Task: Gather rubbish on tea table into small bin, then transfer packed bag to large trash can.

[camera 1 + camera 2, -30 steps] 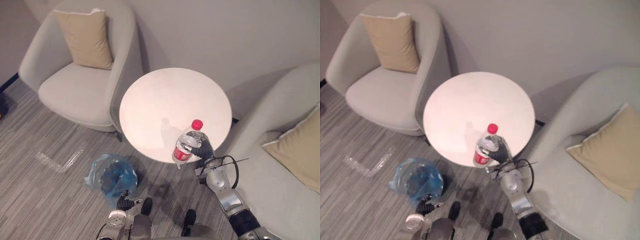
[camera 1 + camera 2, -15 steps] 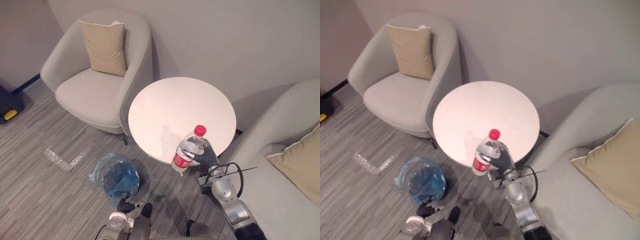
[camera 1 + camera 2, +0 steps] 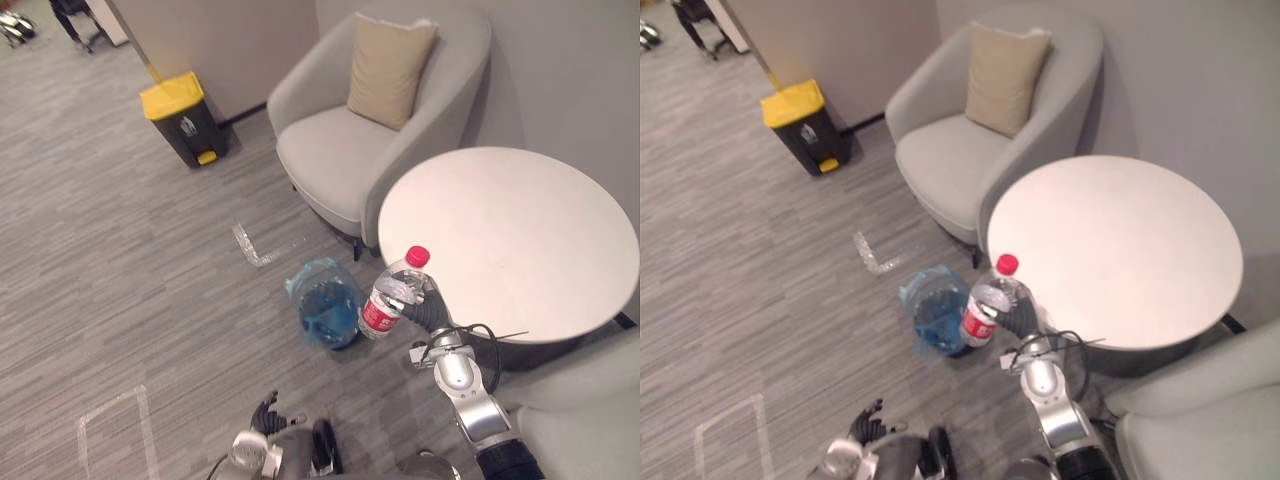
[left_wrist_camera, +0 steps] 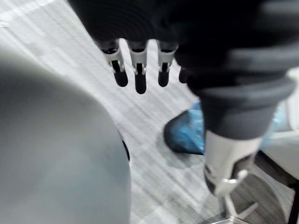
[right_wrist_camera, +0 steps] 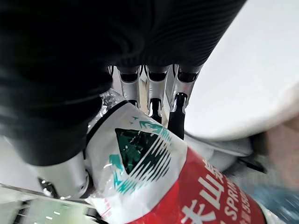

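While the right robot hand (image 3: 428, 312) clenches the clear red-capped plastic bottle (image 3: 383, 305) off the round white counter's (image 3: 520, 230) edge, the blue-lined small bin (image 3: 325, 312) waits; drop and bag transfer remain.

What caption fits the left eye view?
Right hand holds a red-capped bottle beside the round table, near the blue-bagged small bin; a yellow-lidded trash can stands by the wall.

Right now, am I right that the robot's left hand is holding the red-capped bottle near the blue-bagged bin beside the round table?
Not quite: it is the right hand, its fingers curled round the red-capped bottle, as the right wrist view shows. The left hand hangs open and empty. The rest stands: the bottle is near the blue-bagged bin beside the round table.
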Robot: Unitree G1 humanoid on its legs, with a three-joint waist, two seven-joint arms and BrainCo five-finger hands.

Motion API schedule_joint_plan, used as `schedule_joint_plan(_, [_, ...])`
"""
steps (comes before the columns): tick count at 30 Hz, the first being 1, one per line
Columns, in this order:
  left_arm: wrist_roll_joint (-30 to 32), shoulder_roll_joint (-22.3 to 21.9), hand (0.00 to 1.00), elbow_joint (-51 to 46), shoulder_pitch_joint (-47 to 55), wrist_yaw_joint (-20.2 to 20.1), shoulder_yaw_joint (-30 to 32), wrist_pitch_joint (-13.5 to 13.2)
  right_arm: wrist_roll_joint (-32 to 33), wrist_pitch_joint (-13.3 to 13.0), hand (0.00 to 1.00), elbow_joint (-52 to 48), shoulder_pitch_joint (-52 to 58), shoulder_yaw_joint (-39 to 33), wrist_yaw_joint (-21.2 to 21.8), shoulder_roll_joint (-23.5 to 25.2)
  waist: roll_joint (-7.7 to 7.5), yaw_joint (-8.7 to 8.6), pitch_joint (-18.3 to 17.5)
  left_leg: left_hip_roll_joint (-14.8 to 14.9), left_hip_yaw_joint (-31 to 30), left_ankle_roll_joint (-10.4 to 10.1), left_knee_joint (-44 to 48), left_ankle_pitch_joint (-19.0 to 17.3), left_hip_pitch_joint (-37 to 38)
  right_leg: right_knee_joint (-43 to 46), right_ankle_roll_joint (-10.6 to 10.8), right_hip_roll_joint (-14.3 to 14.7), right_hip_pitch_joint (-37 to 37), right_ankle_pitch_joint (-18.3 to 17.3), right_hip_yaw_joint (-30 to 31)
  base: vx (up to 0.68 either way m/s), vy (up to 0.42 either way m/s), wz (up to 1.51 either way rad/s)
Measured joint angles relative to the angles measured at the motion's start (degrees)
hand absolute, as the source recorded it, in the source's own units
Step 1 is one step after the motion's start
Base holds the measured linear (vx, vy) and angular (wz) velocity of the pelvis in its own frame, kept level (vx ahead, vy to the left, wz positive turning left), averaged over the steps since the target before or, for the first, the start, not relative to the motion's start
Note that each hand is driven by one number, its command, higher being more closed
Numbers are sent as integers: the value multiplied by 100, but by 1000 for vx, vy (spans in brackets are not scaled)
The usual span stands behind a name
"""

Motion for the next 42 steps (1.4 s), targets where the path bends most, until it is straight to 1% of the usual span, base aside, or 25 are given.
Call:
schedule_joint_plan(3, [123, 15, 0, -9, -14, 3, -11, -10, -17, 10, 100, 243, -57, 47, -7, 152, -55, 45, 21, -204, -67, 23, -149, 6, 169, -319, 97, -37, 268, 208, 107, 49, 109, 21])
schedule_joint_plan(6, [178, 90, 0, 0, -11, 6, 9, -10, -17, 9, 100, 277, -62, 211, -5, 252, -68, 70, 25, -300, -49, 90, -211, -66, 228, -343, 127, -82, 284, 217, 262, 48, 77, -2])
schedule_joint_plan(9, [224, 125, 0, -47, -18, 5, 60, -18, -25, 17, 100, 429, -68, 302, 9, 279, -183, 87, 94, -318, -20, 150, 375, -546, 121, 88, 302, -265, 263, -131, 323, 64, 53, -4])
schedule_joint_plan(11, [220, 170, 0, -48, -44, 16, 56, -26, -29, 22, 100, 454, -62, 324, 55, 257, -230, 85, 121, -300, -20, 135, 911, -905, 37, 512, 240, -388, 249, -343, 393, 101, 49, -1])
schedule_joint_plan(12, [219, 207, 0, -48, -55, 25, 51, -23, -29, 21, 100, 447, -72, 340, 59, 250, -236, 79, 119, -296, -54, 179, 1120, -1081, 7, 826, 118, -422, 186, -403, 486, 151, 54, 6])
schedule_joint_plan(13, [215, 221, 0, -39, -54, 51, 52, -18, -30, 35, 100, 452, -63, 375, 65, 205, -235, 26, 126, -280, -155, 274, 1160, -1194, 49, 1567, -157, -426, -146, -296, 825, 182, 66, 14])
schedule_joint_plan(14, [215, 231, 0, -29, -53, 57, 53, -11, -32, 53, 100, 455, -55, 378, 71, 186, -222, 1, 137, -270, -244, 294, 1129, -1201, 100, 1905, -343, -398, -349, -294, 960, 157, 36, 39])
schedule_joint_plan(16, [201, 295, 0, 35, -56, 77, 126, 13, -47, 55, 100, 550, -32, 426, 85, 172, -280, -36, 154, -172, -477, 296, 918, -1164, 385, 2021, -272, 59, -662, -563, 1195, 203, -29, 45])
schedule_joint_plan(18, [204, 290, 0, 91, -65, 139, 134, 35, -48, 52, 100, 638, -88, 465, 95, 199, -329, -24, 150, -163, -543, 230, 741, -1122, 648, 1797, -278, 316, -858, -555, 1181, 287, -75, 34])
schedule_joint_plan(19, [203, 289, 0, 142, -64, 155, 139, 41, -48, 51, 100, 643, -86, 477, 108, 198, -322, -26, 145, -171, -600, 202, 622, -1116, 806, 1487, -349, 502, -941, -459, 1169, 273, -71, 39])
schedule_joint_plan(20, [206, 289, 0, 157, -66, 157, 149, 43, -48, 51, 100, 641, -86, 474, 112, 196, -333, -27, 140, -185, -622, 190, 607, -1113, 868, 1289, -373, 559, -986, -354, 1157, 298, -79, 42])
schedule_joint_plan(21, [207, 287, 0, 173, -66, 155, 173, 51, -47, 51, 100, 641, -84, 464, 116, 193, -344, -33, 134, -204, -677, 130, 584, -1136, 931, 898, -399, 639, -1025, -72, 1145, 263, -88, 43])
schedule_joint_plan(22, [216, 278, 0, 183, -66, 157, 179, 70, -46, 52, 100, 643, -72, 456, 117, 175, -311, -52, 135, -201, -786, 65, 599, -1174, 963, 686, -517, 701, -1019, 378, 1150, 399, -132, 54])
schedule_joint_plan(23, [214, 190, 0, 183, -50, 156, 240, 101, -46, 53, 100, 642, -32, 445, 127, 76, -178, -72, 61, -89, -890, -47, 604, -1211, 946, 478, -568, 805, -863, 425, 996, 346, -115, 37])
schedule_joint_plan(25, [218, 174, 0, 187, -46, 154, 286, 107, -46, 53, 100, 624, -44, 442, 142, 7, -79, -13, 19, 30, -865, -131, 635, -1240, 955, 304, -597, 902, -726, 437, 919, 343, -103, 13])
schedule_joint_plan(26, [219, 168, 0, 187, -44, 150, 287, 108, -46, 53, 100, 624, -23, 419, 147, -12, -77, -14, 20, 91, -780, -247, 849, -1245, 941, 160, -606, 933, -558, 435, 883, 372, -111, 10])
schedule_joint_plan(28, [220, 149, 0, 169, -46, 135, 289, 101, -35, 55, 100, 618, 44, 400, 147, -72, -84, -7, 23, 236, -575, -319, 1851, -1244, 762, -210, -624, 988, -76, 446, 889, 298, -55, -3])
schedule_joint_plan(29, [218, 132, 0, 169, -43, 129, 303, 99, -31, 53, 100, 612, 40, 406, 139, -90, -109, 34, 37, 448, -459, -417, 2828, -1379, 393, -414, -633, 987, 231, 452, 971, 221, 14, -28])
schedule_joint_plan(32, [217, 83, 0, 117, -62, 129, 301, 90, -33, 52, 100, 612, -63, 405, 108, -45, -88, 61, 46, 764, -468, -506, 2800, -1694, 26, -403, -624, 919, 291, 452, 1286, 213, 107, -51])
schedule_joint_plan(33, [215, 65, 0, 98, -73, 129, 288, 89, -35, 56, 100, 612, -63, 401, 95, -26, -64, 71, 63, 825, -599, -540, 2316, -1621, -58, -340, -569, 862, 292, 431, 1378, 192, 266, -52])
schedule_joint_plan(34, [218, 44, 0, 79, -53, 129, 260, 92, -36, 57, 100, 611, -40, 401, 87, -31, 19, 71, 57, 901, -816, -582, 1481, -1003, -31, -215, -423, 881, 293, 342, 1459, 157, 263, -47])
schedule_joint_plan(35, [199, 29, 0, 70, -61, 115, 268, 86, -42, 68, 100, 625, -37, 393, 83, -41, 55, 90, 50, 912, -985, -792, 1355, -820, 22, -169, -250, 898, 322, 219, 1595, 169, 298, -42])
schedule_joint_plan(36, [213, 55, 0, 56, -106, 134, 257, 93, -47, 108, 100, 620, -43, 375, 76, 44, -75, 105, 111, 761, -957, -766, 1379, -807, 110, -197, -188, 769, 351, 190, 1686, 85, 165, -24])
schedule_joint_plan(38, [208, 121, 0, 53, -119, 127, 221, 88, -61, 106, 100, 612, -14, 417, 83, 159, -188, 82, 108, 588, -940, -756, 1356, -812, 126, -330, -173, 625, 385, 210, 1778, 68, 162, -6])
schedule_joint_plan(42, [218, 156, 0, 62, -119, 139, 218, 97, -249, 108, 100, 613, -41, 424, 87, 213, -165, 62, 113, 520, -874, -657, 1227, -810, 150, -315, -112, 574, 280, 270, 1940, 21, 78, -8])
